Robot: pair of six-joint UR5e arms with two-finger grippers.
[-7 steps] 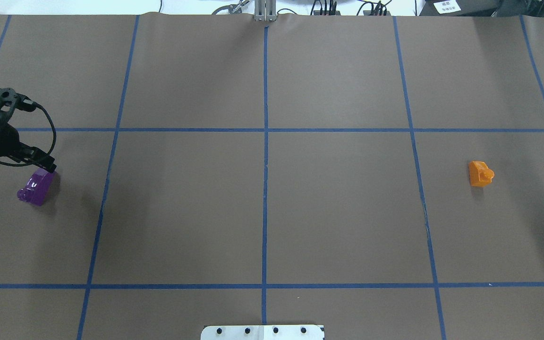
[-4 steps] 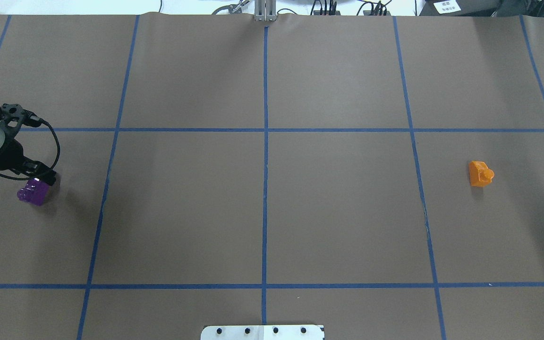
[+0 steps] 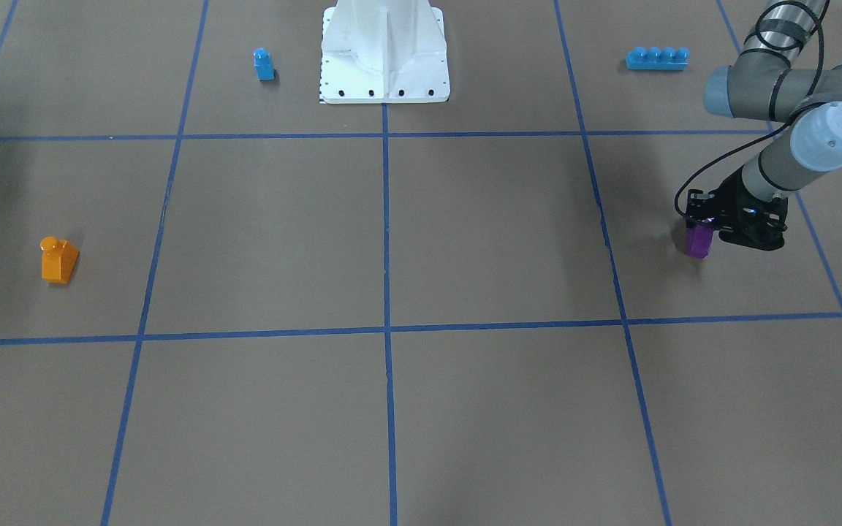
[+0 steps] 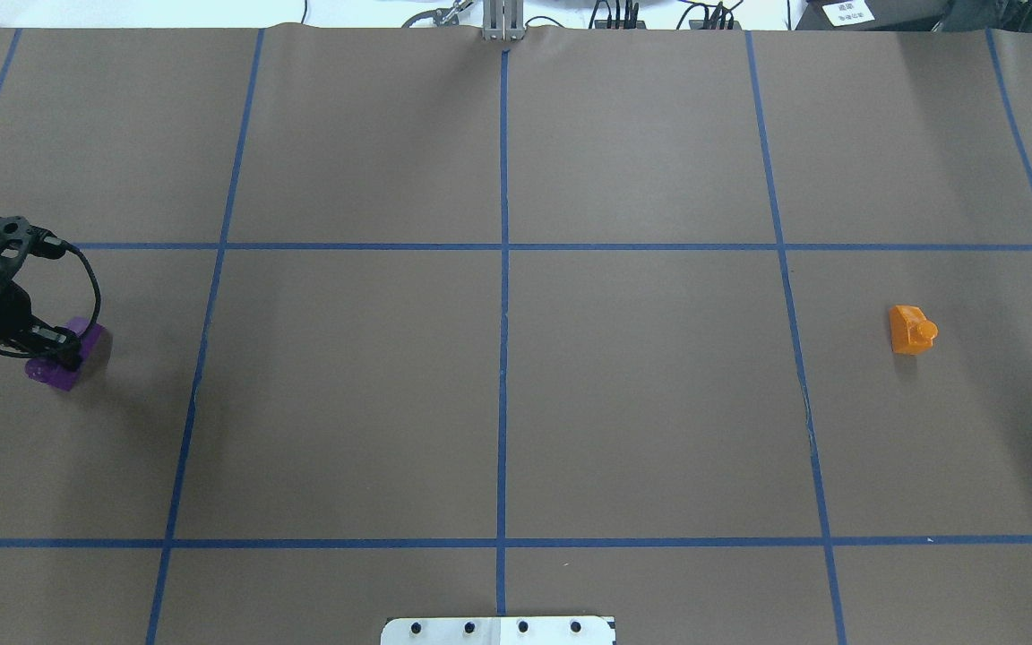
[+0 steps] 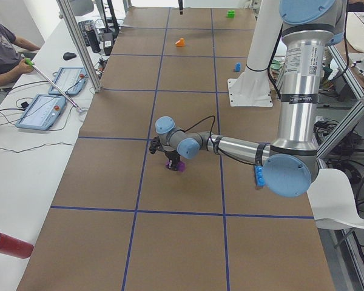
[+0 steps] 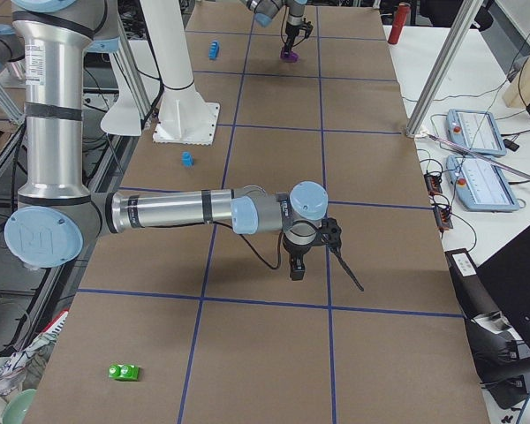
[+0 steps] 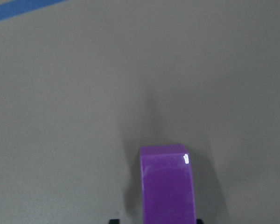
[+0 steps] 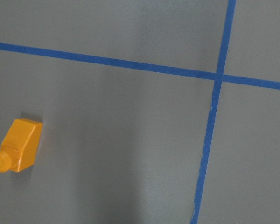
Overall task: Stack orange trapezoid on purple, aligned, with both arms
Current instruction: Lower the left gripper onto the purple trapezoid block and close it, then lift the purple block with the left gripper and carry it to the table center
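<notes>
The purple brick [image 4: 54,370] lies at the table's far left, and shows in the front view [image 3: 698,243] too. My left gripper [image 4: 59,346] is down over it. In the left wrist view the purple brick [image 7: 168,186] stands between the fingertips [image 7: 114,220], with a gap on one side, so the gripper looks open. The orange trapezoid [image 4: 910,330] lies on its side at the far right, alone, and shows in the right wrist view [image 8: 18,145]. My right gripper [image 6: 294,272] hangs above the table only in the exterior right view. I cannot tell its state.
A small blue single-stud brick [image 3: 264,64] and a long blue four-stud brick [image 3: 656,58] lie near the robot's white base [image 3: 384,80]. A green brick [image 6: 124,372] lies near the right end. Blue tape lines grid the brown table.
My left gripper has come down and back over the purple brick, which it now partly covers. The orange trapezoid has not moved.
</notes>
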